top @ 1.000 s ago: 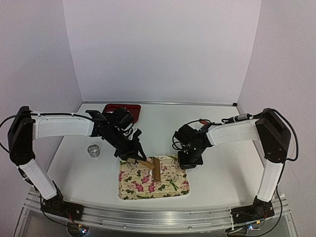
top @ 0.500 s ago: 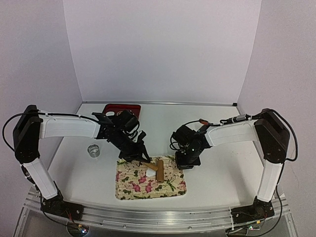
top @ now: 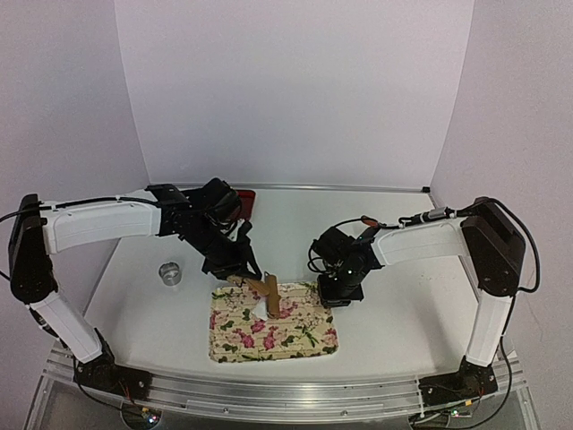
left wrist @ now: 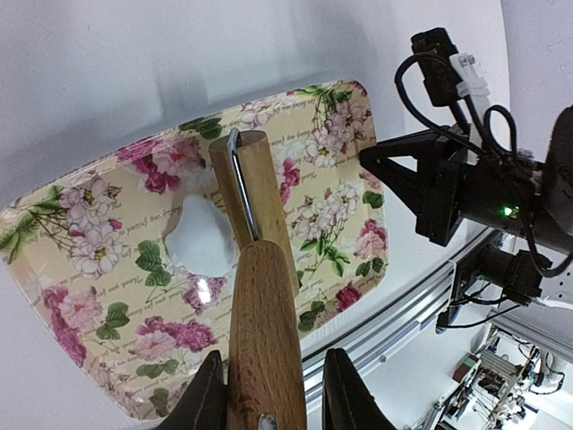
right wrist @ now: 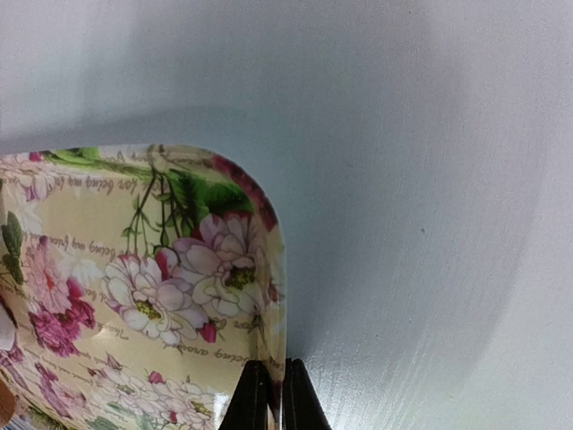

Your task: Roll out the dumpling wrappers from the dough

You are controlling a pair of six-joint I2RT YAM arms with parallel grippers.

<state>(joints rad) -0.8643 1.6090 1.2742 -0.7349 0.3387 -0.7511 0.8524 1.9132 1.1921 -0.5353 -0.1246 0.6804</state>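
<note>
A flattened white patch of dough lies on the floral tray. My left gripper is shut on the wooden handle of the rolling pin. The pin slants down, with its roller end beside the dough's right edge. My right gripper is shut on the tray's rim at its far right corner. Dumpling wrappers are out of view.
A metal ring cutter stands on the table left of the tray. A red tray sits at the back, partly behind the left arm. The right arm looms close past the tray's right end.
The left arm drew back and to the left with the rolling pin. The pin kept much the same slant as its roller moved left across the tray. The right gripper kept its hold.
</note>
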